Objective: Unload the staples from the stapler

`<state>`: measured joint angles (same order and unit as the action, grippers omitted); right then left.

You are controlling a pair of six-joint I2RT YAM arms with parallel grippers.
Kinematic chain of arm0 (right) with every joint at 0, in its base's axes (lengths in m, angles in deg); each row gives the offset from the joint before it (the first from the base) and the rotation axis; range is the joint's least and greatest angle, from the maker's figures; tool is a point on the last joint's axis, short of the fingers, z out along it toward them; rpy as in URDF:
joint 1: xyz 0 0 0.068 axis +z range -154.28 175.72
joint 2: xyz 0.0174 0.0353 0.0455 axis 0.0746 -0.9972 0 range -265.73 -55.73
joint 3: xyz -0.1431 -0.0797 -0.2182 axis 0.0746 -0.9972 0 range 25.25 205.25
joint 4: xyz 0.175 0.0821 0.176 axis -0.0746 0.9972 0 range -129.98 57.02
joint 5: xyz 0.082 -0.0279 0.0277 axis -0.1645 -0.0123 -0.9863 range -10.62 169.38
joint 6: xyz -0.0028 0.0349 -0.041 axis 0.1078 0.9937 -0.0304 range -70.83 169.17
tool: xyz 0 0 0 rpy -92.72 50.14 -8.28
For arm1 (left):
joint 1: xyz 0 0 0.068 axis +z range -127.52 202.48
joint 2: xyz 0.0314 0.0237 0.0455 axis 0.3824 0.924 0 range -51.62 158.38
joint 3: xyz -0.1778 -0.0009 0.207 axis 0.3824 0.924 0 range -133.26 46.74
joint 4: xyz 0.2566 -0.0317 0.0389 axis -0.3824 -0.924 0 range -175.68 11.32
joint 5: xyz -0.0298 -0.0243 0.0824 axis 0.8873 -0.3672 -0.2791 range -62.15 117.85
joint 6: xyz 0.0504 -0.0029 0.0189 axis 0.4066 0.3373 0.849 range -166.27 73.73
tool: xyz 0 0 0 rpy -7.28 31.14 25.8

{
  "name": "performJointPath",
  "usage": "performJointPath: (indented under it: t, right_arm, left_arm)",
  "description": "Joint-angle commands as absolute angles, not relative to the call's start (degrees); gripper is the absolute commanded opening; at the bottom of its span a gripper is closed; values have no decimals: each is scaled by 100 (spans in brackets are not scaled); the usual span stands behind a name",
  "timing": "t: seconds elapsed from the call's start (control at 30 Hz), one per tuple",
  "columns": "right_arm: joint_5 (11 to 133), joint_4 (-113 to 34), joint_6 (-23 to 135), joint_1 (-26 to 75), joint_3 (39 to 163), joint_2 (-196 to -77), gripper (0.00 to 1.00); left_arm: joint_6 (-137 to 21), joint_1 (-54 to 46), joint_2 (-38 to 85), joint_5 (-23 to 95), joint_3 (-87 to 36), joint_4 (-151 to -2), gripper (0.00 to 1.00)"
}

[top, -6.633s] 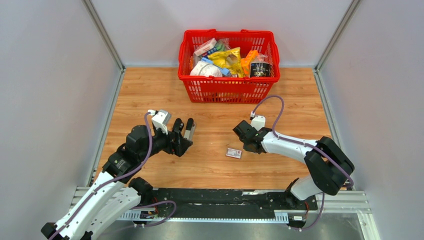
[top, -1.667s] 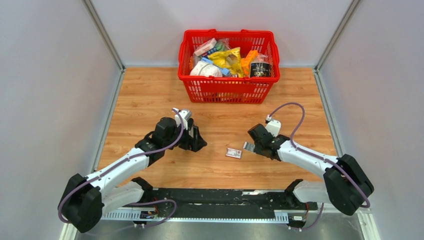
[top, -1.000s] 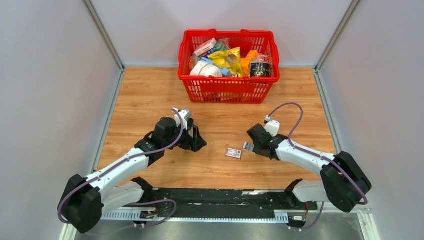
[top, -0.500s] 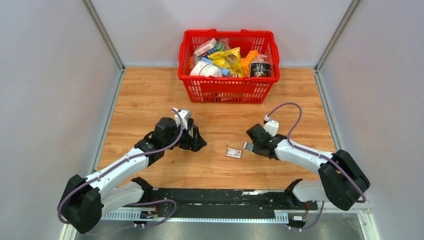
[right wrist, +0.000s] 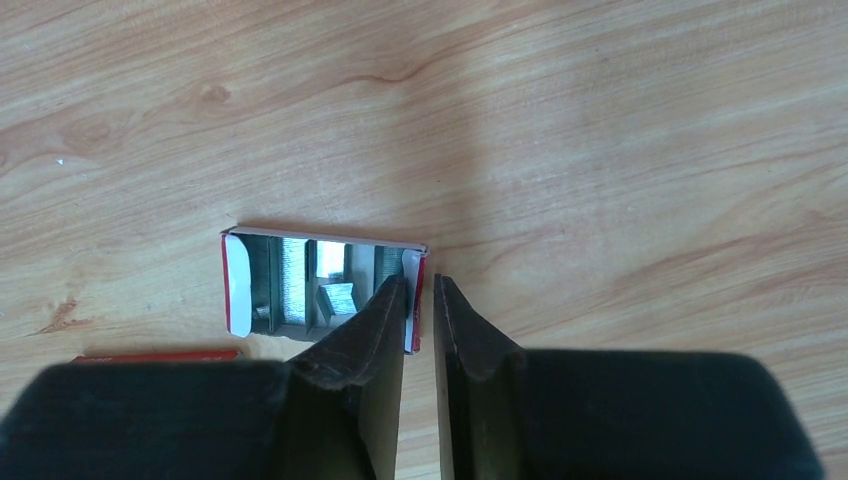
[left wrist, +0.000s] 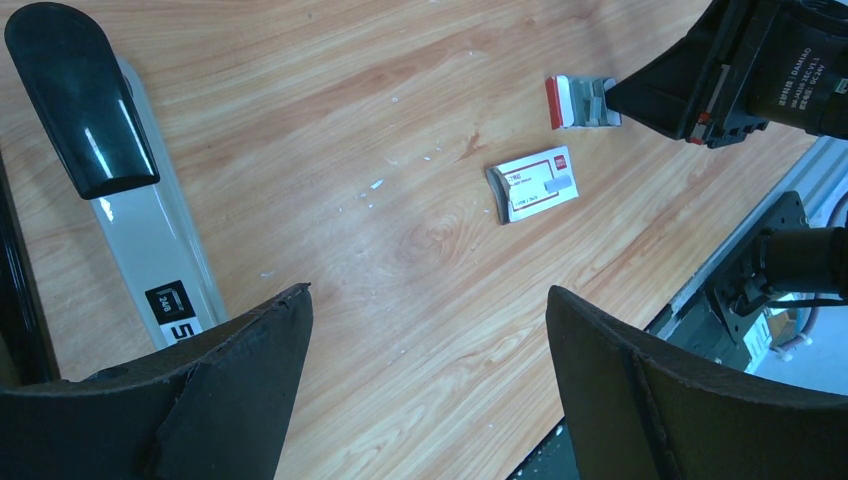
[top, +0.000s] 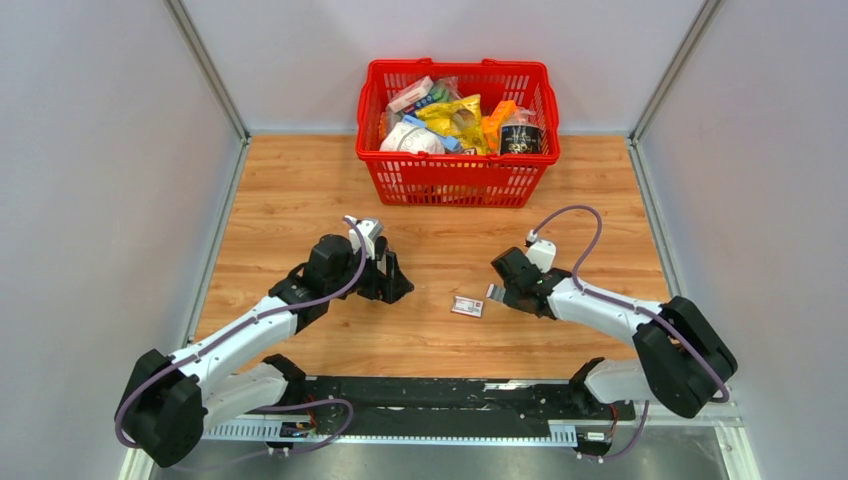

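The stapler (left wrist: 130, 225), black-topped on a grey base, lies flat on the wood by my left gripper's left finger. My left gripper (left wrist: 428, 293) hangs wide open over bare table, holding nothing. The staples (right wrist: 293, 270) are silvery strips lying in a small open white-and-red tray (right wrist: 237, 285), with one loose piece (right wrist: 338, 297) among them. My right gripper (right wrist: 420, 282) straddles the tray's right wall, one finger inside and one outside. Its jaws are nearly together, with a thin gap still showing. From above, the tray (top: 494, 292) sits just left of the right gripper (top: 506, 289).
The box's white-and-red sleeve (top: 467, 306) lies on the table between the arms, left of the tray. A red basket (top: 455, 180) full of packets stands at the back centre. Grey walls close in both sides, and a black rail runs along the near edge.
The right gripper's jaws are very slightly wider around the tray wall and the arm has edged slightly right. The left arm has moved lower and to the right; the stapler and sleeve have not moved.
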<state>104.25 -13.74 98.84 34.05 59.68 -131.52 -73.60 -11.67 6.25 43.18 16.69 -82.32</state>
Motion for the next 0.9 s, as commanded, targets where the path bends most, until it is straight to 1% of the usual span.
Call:
performJointPath:
  t: [0.0,0.2,0.3,0.47,0.6,0.87]
  right_arm:
    - [10435,-1555,9918,3378,6084,-13264,18]
    - [10426,-1590,9839,3378,6145,-13343,13]
    - [10426,-1590,9795,3386,6163,-13352,10]
    - [10426,-1564,9698,3386,6155,-13352,0]
    - [10373,-1608,9646,3386,6067,-13343,0]
    - [10224,-1555,9531,3404,5856,-13062,0]
  left_arm:
    - [-7360,-1197,542,4332,1633,-8132,93]
    - [-7378,-1197,551,4376,1650,-8097,93]
    - [-7378,-1215,665,4437,1659,-8027,93]
    - [-7378,-1276,981,4569,1685,-7903,93]
    - [-7361,-1452,1350,4613,1668,-7596,93]
    - [-7246,-1777,2132,4394,1466,-7499,92]
